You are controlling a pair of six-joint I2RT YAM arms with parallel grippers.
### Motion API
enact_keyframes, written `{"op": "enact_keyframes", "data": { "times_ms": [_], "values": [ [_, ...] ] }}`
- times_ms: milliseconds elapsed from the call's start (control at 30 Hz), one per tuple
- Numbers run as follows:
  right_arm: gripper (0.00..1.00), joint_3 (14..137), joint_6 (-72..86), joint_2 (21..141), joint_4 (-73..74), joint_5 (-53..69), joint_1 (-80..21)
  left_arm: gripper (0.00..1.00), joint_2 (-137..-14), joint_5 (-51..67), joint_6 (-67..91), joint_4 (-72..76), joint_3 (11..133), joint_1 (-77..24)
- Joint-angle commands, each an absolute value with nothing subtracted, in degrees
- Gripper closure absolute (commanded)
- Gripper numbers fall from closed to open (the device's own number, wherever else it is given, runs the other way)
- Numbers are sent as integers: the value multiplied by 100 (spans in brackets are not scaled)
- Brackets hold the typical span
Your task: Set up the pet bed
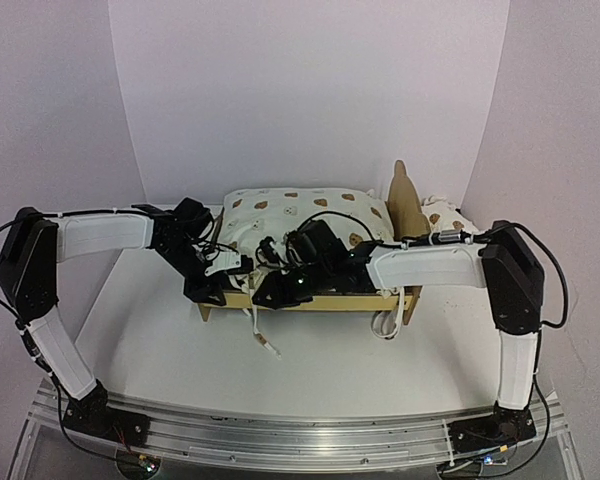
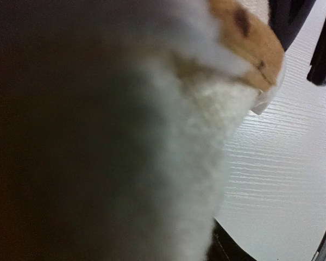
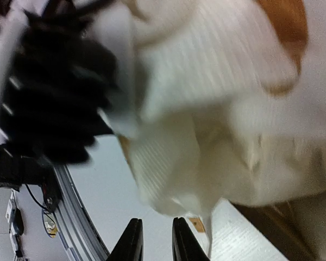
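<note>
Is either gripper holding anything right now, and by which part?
Right gripper: nothing, its narrow gap is empty. Left gripper: at the cushion's front edge, but a hold cannot be told.

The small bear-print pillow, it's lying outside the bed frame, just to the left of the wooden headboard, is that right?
Not quite. The small pillow does lie outside the bed frame, but it is just to the right of the wooden headboard, not to the left. The top external view shows it.
</note>
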State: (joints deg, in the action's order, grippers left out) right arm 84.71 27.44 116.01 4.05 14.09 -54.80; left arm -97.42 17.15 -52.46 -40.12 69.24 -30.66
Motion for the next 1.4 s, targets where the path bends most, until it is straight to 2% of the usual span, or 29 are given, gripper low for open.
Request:
{"op": "enact_keyframes", "data": {
  "times_ms": [0,267,500,733,1000,1200,1367],
  "values": [
    [78,7970,2478,10946,598,1259,-5576,46,-9438,1237,-5301,-3417,6601,-3055],
    [68,7192,1991,10675,389,1042,-5796,55,-9676,1054,-5295,-3108,6474,-3096],
    [67,6710,1552,10943,-1314,825,-5853,63,-9782,1056,-5466,-3218,6481,-3142],
    [64,6434,1140,11433,-2572,230,-5857,99,-9867,1415,-5300,-3952,6864,-3234],
    [61,6182,1030,12136,-4347,-255,-5910,100,-9730,2152,-4473,-5176,8209,-3340],
    [61,6249,1028,12362,-4667,-195,-6012,100,-9825,2496,-3932,-5658,8898,-3484],
    [55,6240,1275,12617,-5125,-652,-6099,100,-9948,2687,-3518,-5851,9277,-3575]
  ]
}}
